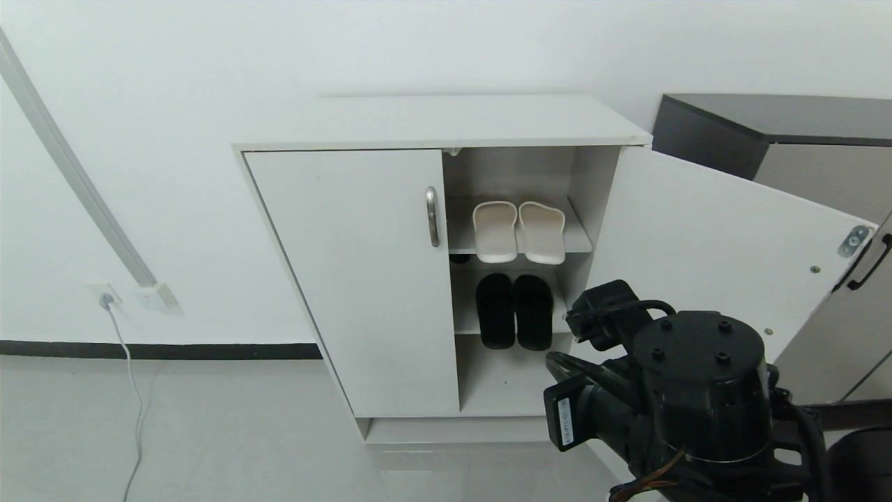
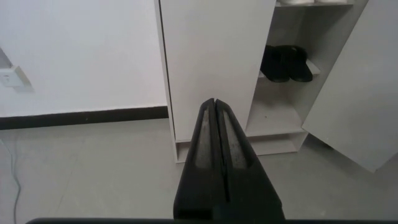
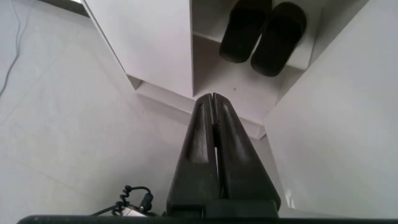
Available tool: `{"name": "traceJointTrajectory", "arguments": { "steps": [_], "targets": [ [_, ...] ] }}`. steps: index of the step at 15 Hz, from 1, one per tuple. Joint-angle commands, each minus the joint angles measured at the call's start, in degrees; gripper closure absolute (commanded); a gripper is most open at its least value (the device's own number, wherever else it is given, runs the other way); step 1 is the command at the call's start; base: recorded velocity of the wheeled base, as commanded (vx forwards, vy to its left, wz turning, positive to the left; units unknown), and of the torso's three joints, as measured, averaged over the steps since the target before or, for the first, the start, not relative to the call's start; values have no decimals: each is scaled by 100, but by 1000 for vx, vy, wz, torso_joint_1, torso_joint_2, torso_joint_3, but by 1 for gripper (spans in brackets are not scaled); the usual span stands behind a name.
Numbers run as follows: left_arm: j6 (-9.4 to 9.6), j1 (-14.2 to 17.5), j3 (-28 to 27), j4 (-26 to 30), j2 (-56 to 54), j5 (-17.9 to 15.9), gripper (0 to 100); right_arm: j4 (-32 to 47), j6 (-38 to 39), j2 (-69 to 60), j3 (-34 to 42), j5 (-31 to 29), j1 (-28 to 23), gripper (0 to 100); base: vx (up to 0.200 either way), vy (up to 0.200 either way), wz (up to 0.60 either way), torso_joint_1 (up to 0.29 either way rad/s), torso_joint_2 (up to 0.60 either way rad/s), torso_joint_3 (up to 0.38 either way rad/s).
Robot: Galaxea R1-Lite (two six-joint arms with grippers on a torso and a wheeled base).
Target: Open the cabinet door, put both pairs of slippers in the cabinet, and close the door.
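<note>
A white two-door cabinet (image 1: 439, 122) stands against the wall. Its right door (image 1: 711, 244) is swung wide open; the left door (image 1: 355, 279) is closed. A beige pair of slippers (image 1: 519, 231) lies on the upper shelf. A black pair of slippers (image 1: 514, 311) (image 2: 285, 63) (image 3: 262, 30) lies on the middle shelf. My right arm is low in front of the open door; its gripper (image 3: 213, 99) is shut and empty, pointing at the cabinet's bottom compartment. My left gripper (image 2: 214, 103) is shut and empty, well back from the cabinet over the floor.
A dark-topped grey cabinet (image 1: 787, 139) stands right behind the open door. A wall socket with a white cable (image 1: 129, 362) is on the left. Grey floor (image 1: 209, 432) stretches open in front of and left of the cabinet.
</note>
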Motion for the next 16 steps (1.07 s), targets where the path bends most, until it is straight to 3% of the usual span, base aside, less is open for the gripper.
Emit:
{"name": "traceJointTrajectory", "arguments": {
  "steps": [1,16],
  "targets": [
    [0,-2,1,0,4,1,100,0,4,-18,0,-1,-1,100,0,0,0,134,-461,-330],
    [0,-2,1,0,4,1,100,8,-14,-36,0,-10,-1,100,0,0,0,186,-504,-320]
  ]
}}
